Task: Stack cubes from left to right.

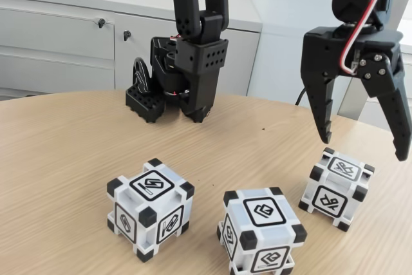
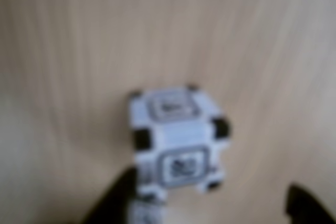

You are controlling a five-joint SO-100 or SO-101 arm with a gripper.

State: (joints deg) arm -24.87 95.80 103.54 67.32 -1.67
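Observation:
Three white cubes with black corners stand apart on the wooden table [image 1: 64, 140] in the fixed view: one at the left [image 1: 150, 207], one in the middle [image 1: 261, 231], one at the right [image 1: 338, 188]. My black gripper [image 1: 364, 147] hangs open just above the right cube, its fingertips spread to either side of the cube's top. The blurred wrist view looks down on that cube [image 2: 176, 140], standing on the wood, with one dark fingertip [image 2: 118, 198] at its lower left and the other at the lower right corner. Nothing is held.
The arm's black base [image 1: 170, 82] sits at the table's far edge in the fixed view. White cabinets [image 1: 58, 37] stand behind the table. Bare wood lies left of the cubes.

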